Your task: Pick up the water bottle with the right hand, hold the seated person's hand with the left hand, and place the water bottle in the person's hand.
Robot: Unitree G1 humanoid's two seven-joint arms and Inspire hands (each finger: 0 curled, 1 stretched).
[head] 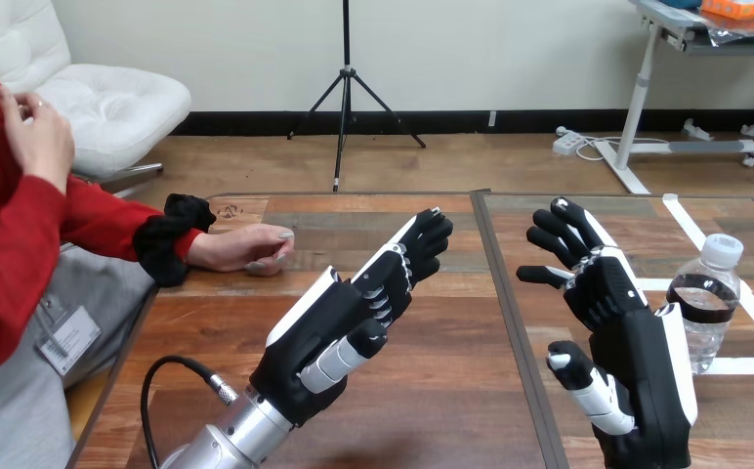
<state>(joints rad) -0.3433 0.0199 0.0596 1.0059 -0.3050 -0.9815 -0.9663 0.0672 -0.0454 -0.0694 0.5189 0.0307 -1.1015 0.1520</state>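
1. The left robot hand [339, 322] shows at the lower centre of the frame, at the end of a silver forearm [227, 435] that comes in from the bottom left.
2. Its fingers [422, 234] reach almost straight toward the upper right and its thumb juts out below them. The hand is spread wide and carries nothing.
3. The right robot hand [637, 342] fills the lower right of the frame, with its white back shell turned to the right.
4. Its fingers are fanned apart and slightly bent, pointing to the upper left, with the thumb held away from them. It too is wide and empty.
5. The water bottle [707, 303] stands upright on the table [432, 391] near the right edge of the frame, clear, with a white cap [722, 249] on it.
6. The bottle is just beside the right robot hand, on that hand's right. The shell's edge overlaps the bottle's lower left. Whether they touch cannot be told, and no finger curls round it.
7. The person's hand [251, 249] lies on the table at the middle left of the frame, fingers loosely curled, at the end of a red sleeve with a black cuff. It is apart from the left robot hand.
8. The person's other hand [36, 137] is raised in the upper left of the frame.
9. A dark seam [515, 342] runs down the table between the two robot hands, and white tape [691, 230] marks the wood around the bottle.
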